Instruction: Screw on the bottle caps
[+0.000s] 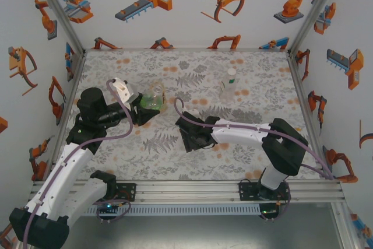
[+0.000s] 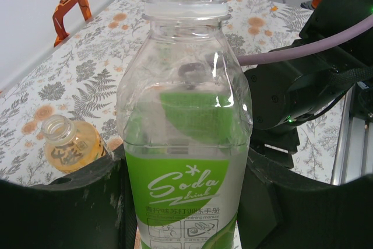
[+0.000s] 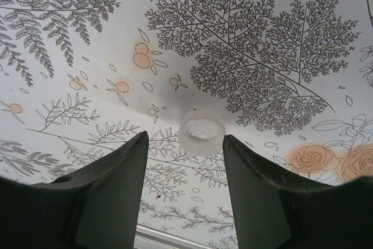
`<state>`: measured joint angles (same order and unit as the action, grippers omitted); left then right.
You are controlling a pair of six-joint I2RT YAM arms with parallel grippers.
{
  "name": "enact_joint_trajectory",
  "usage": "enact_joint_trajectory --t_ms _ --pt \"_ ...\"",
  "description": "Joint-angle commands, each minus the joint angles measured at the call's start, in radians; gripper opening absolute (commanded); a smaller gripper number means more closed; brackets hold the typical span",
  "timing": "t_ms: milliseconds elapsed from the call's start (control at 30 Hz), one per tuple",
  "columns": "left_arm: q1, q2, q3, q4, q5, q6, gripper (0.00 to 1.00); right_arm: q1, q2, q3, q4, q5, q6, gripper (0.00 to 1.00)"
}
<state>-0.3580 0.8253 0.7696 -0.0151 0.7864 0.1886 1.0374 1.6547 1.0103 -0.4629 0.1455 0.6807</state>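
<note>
My left gripper (image 2: 186,217) is shut on a clear bottle with a green "Soda" label (image 2: 183,144). The bottle stands upright between the black fingers (image 2: 58,208), and its threaded neck is open with no cap. From above, this bottle (image 1: 152,98) sits at the left gripper (image 1: 144,111), left of centre. An uncapped bottle of amber liquid (image 2: 70,144) stands just beyond it. My right gripper (image 3: 185,138) is open, tips down close to the table. A whitish bottle cap (image 3: 200,134) lies on the cloth between its fingertips, untouched. From above, the right gripper (image 1: 193,138) is mid-table.
A slim clear bottle with a white top (image 1: 229,87) stands upright at the back right. The table (image 1: 262,68) has a fern-and-flower cloth. Printed walls close in the left, back and right. The right arm (image 2: 303,86) is off to the right of the held bottle, with its gripper far lower.
</note>
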Motion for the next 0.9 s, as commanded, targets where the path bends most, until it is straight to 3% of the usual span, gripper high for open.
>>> enact_joint_trajectory --t_ms 0,867 --pt "0.007 -0.005 -0.004 0.024 0.028 -0.009 0.09 -0.004 -0.001 0.015 0.000 -0.005 0.000 0.52" --pt "0.007 0.001 -0.003 0.022 0.028 -0.011 0.09 -0.004 0.066 -0.016 0.016 0.000 0.011 0.51"
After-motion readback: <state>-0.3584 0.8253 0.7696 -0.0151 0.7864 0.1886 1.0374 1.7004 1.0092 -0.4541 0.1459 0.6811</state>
